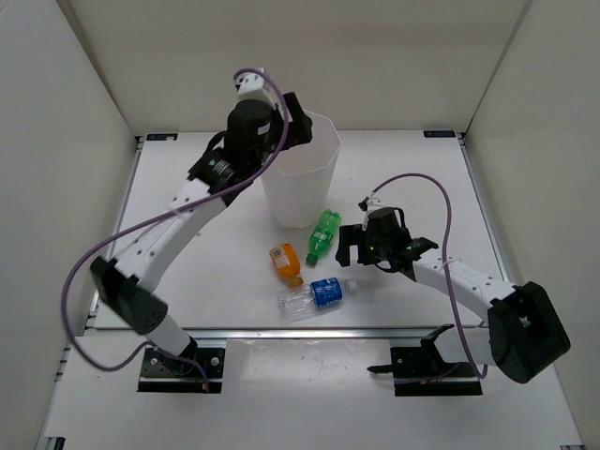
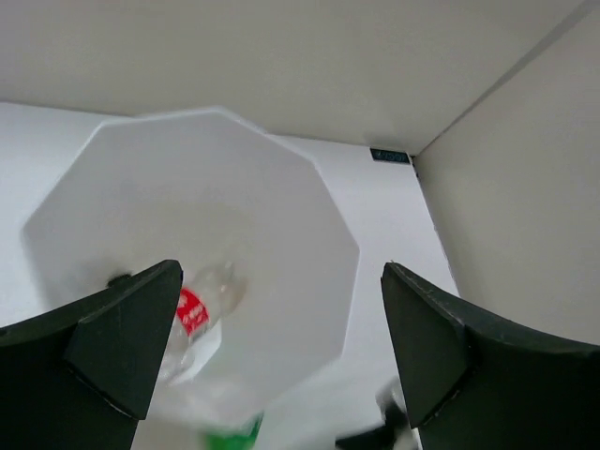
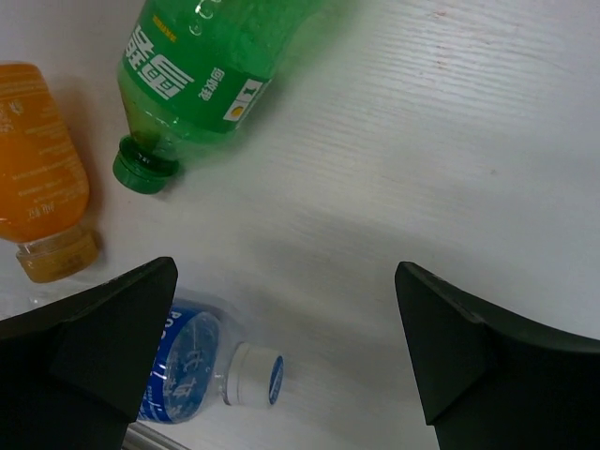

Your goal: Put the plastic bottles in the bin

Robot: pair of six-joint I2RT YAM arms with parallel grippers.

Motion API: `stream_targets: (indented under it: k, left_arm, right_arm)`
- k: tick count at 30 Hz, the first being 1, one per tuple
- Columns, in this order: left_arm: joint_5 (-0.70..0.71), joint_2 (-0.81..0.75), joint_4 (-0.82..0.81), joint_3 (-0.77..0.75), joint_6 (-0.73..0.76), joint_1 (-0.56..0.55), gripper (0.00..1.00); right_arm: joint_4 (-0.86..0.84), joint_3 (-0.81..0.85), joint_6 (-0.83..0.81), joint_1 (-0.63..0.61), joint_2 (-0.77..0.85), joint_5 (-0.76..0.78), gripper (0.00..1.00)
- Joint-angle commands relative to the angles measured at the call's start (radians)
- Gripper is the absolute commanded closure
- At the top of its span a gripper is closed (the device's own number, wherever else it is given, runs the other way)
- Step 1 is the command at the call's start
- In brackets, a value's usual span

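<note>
Left gripper [image 2: 281,281] gapes empty over the bin [image 2: 305,211]; right gripper [image 3: 286,281], likewise released, overlooks green bottle [image 3: 216,56] with white Chinese lettering.

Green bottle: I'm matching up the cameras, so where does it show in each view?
Top external: green bottle at centre, lying just in front of the bin.
Left wrist: only a green sliver at the bottom edge, below the bin.
Right wrist: top left, cap pointing down-left.
Shared landmark: bin for top and left wrist; orange bottle for top and right wrist.
</note>
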State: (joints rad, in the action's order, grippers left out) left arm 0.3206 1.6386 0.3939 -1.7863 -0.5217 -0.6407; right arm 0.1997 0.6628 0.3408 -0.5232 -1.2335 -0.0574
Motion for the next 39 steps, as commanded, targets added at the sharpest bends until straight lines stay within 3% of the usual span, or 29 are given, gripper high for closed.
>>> stream_targets:
  k: [1, 6, 11, 12, 13, 20, 25, 28, 30, 35, 37, 38, 39]
  left_arm:
    - [0.075, -0.248, 0.060, 0.162, 0.003, -0.013, 0.02]
    - [0.052, -0.556, 0.163, 0.610, -0.096, 0.073, 0.01]
    - [0.015, -0.738, 0.333, 0.809, -0.150, 0.159, 0.02]
    - [0.014, -0.779, 0.348, 0.849, -0.165, 0.164, 0.02]
    - [0.002, -0.807, 0.370, 0.866, -0.182, 0.171, 0.02]
    - [-0.101, -0.922, 0.419, 1.040, -0.270, 0.191, 0.02]
    - [-0.127, -0.970, 0.442, 1.076, -0.308, 0.196, 0.02]
    - [-0.135, -1.010, 0.430, 1.093, -0.327, 0.216, 0.01]
    - [-0.143, -0.994, 0.438, 1.088, -0.322, 0.223, 0.01]
    - [-0.134, -0.958, 0.430, 1.074, -0.310, 0.214, 0.01]
    - [-0.124, -0.951, 0.424, 1.081, -0.325, 0.202, 0.02]
    - [-0.124, -0.950, 0.422, 1.091, -0.324, 0.205, 0.01]
    - [-0.127, -0.954, 0.427, 1.091, -0.321, 0.208, 0.01]
  right_arm:
    - [-0.085, 0.073, 0.038, -0.006, -0.046, 0.036, 0.01]
    - [-0.108, 0.129, 0.061, -0.026, -0.119, 0.092, 0.01]
    - [-0.193, 0.175, 0.113, -0.073, -0.210, 0.143, 0.01]
    - [0.564, 0.191, 0.138, -0.084, -0.230, 0.154, 0.01]
    - [-0.224, 0.204, 0.154, -0.095, -0.260, 0.166, 0.01]
    - [-0.399, 0.204, 0.300, -0.121, -0.377, 0.275, 0.01]
    - [-0.407, 0.238, 0.336, -0.135, -0.437, 0.318, 0.01]
    - [-0.422, 0.204, 0.394, -0.138, -0.452, 0.346, 0.07]
    - [-0.418, 0.193, 0.426, -0.143, -0.462, 0.361, 0.21]
    - [-0.410, 0.170, 0.411, -0.136, -0.459, 0.407, 0.36]
    - [-0.431, 0.141, 0.403, -0.118, -0.436, 0.401, 0.52]
    - [-0.421, 0.130, 0.385, -0.113, -0.416, 0.409, 0.55]
    - [-0.411, 0.129, 0.379, -0.095, -0.390, 0.412, 0.70]
